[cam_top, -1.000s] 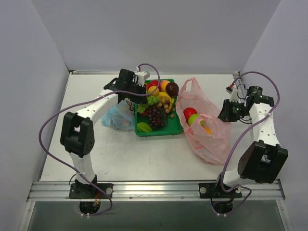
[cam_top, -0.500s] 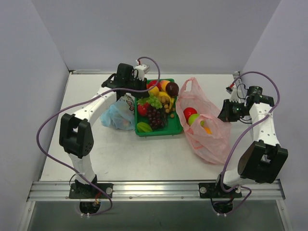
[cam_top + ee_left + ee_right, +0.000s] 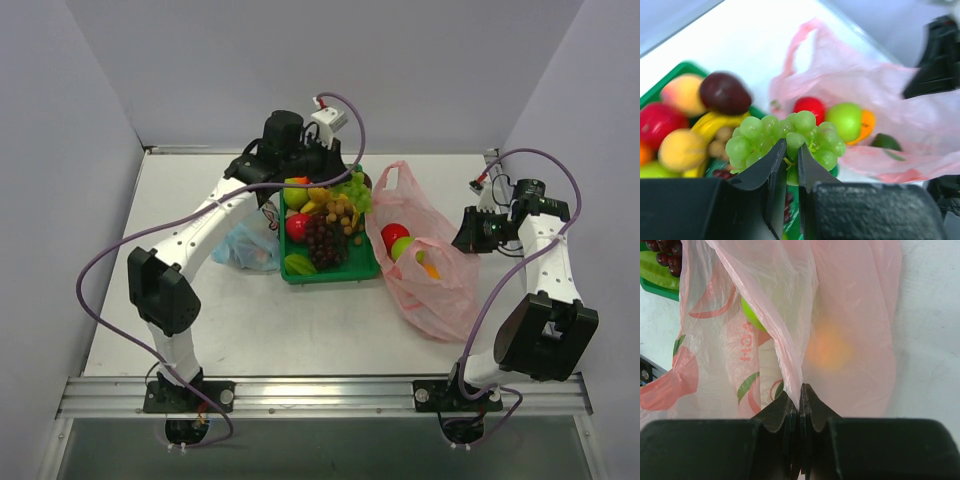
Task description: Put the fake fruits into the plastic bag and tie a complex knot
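My left gripper (image 3: 792, 150) is shut on a bunch of green grapes (image 3: 790, 137), lifted over the back right of the green tray (image 3: 330, 273); from above the grapes (image 3: 356, 190) hang just left of the pink plastic bag (image 3: 425, 255). A red apple (image 3: 394, 236), a green fruit (image 3: 403, 247) and an orange (image 3: 430, 268) lie inside the bag. My right gripper (image 3: 800, 390) is shut on a fold of the bag (image 3: 790, 315), holding its right side up. Purple grapes (image 3: 322, 240), banana and other fruits fill the tray.
A light-blue bag (image 3: 245, 248) lies left of the tray under my left arm. White walls close in the table on the left, back and right. A metal rail (image 3: 320, 392) runs along the near edge.
My left gripper closed on the green grapes, lifted them out of the tray and swung right toward the pink bag. The right arm has stayed put, holding the bag.
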`<action>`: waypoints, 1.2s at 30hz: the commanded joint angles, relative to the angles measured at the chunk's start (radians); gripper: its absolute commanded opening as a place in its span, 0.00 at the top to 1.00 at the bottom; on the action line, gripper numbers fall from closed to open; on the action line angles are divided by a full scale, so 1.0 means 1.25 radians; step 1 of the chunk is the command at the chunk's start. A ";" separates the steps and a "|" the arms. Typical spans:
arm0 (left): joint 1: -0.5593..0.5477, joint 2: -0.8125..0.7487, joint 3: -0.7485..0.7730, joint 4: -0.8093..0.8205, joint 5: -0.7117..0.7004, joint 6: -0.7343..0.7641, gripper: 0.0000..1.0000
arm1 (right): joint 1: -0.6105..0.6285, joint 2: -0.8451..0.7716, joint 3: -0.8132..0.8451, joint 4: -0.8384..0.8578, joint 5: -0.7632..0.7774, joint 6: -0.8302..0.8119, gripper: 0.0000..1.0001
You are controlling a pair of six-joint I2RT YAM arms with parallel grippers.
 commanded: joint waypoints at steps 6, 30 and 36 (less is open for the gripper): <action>-0.157 0.109 0.140 0.071 0.026 -0.056 0.97 | -0.007 -0.005 0.018 -0.028 -0.023 0.002 1.00; -0.042 -0.063 -0.029 0.111 0.019 0.044 0.05 | -0.023 0.002 0.023 -0.033 -0.020 -0.009 1.00; 0.044 -0.027 -0.050 0.102 -0.154 0.127 0.04 | -0.022 0.010 0.023 -0.035 -0.016 -0.008 1.00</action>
